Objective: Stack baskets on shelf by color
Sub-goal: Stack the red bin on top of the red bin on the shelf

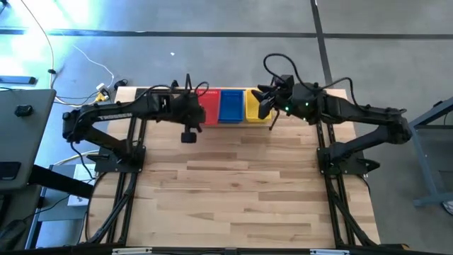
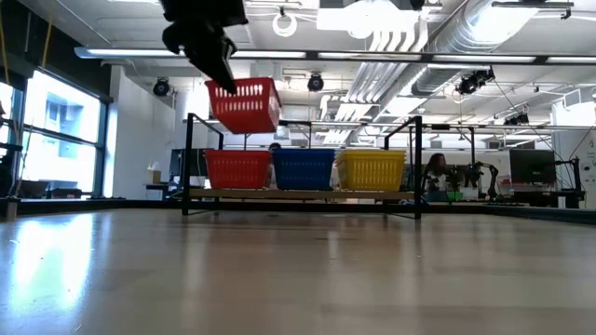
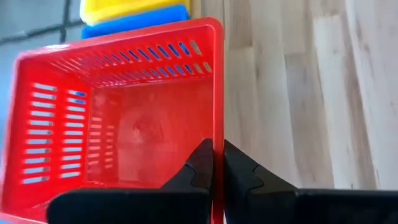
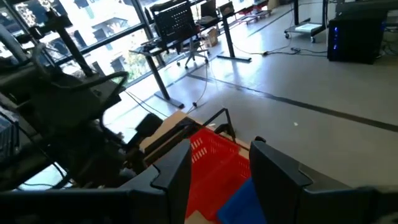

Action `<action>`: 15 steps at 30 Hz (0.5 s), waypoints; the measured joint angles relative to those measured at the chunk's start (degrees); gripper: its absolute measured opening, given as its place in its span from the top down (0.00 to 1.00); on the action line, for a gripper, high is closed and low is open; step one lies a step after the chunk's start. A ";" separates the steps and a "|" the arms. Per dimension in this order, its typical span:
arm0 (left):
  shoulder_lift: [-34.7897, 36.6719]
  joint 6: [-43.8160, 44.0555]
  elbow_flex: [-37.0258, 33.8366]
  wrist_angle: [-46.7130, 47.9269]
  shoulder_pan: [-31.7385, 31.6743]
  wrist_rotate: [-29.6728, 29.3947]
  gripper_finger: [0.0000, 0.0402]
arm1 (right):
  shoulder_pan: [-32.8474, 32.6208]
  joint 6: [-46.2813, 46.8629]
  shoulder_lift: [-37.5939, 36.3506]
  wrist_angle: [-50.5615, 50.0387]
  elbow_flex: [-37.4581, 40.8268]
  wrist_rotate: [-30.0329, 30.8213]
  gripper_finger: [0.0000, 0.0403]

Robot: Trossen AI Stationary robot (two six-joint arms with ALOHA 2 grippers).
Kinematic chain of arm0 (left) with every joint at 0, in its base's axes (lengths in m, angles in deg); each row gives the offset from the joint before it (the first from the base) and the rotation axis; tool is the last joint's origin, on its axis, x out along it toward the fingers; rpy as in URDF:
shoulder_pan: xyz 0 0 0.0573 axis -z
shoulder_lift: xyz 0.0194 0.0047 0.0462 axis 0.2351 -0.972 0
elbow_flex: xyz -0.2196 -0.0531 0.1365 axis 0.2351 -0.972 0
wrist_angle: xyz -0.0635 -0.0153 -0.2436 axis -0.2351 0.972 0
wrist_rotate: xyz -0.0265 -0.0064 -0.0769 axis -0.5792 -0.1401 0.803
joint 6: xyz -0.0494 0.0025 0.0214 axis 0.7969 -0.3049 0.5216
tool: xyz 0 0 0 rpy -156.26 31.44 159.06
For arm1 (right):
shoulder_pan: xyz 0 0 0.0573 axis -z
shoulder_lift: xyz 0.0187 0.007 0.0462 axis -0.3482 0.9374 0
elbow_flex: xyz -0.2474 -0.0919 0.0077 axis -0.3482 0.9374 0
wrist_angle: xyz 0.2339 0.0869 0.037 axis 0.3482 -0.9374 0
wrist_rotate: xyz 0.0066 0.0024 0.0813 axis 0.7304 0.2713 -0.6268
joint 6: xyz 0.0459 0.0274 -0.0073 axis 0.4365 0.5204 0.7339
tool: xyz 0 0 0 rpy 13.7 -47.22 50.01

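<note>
Low view: left claw [image 2: 220, 70] pinches red basket [image 2: 247, 104] rim above shelf [image 2: 298, 194].

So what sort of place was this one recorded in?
Probably a robotics lab or open workshop: exposed ceiling ducts, desks with monitors on a bare concrete floor, and large windows behind the wooden table.

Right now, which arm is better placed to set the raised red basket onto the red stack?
Left: its end effector grips the raised red basket above the red stack.
</note>
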 joint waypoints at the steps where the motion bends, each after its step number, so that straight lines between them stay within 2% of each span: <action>1: -0.26 -0.25 -0.07 0.32 -0.99 0.47 1.00 | 0.69 -0.33 -0.16 -0.05 0.00 -0.91 0.64; 8: -1.41 -2.62 -0.02 -0.36 -6.35 3.44 1.00 | 4.65 -1.90 -0.95 -0.29 0.00 -5.69 0.64; 15: -3.66 -4.07 0.06 -0.98 -8.85 5.59 1.00 | 8.10 -2.30 -1.05 -0.16 0.00 -9.09 0.64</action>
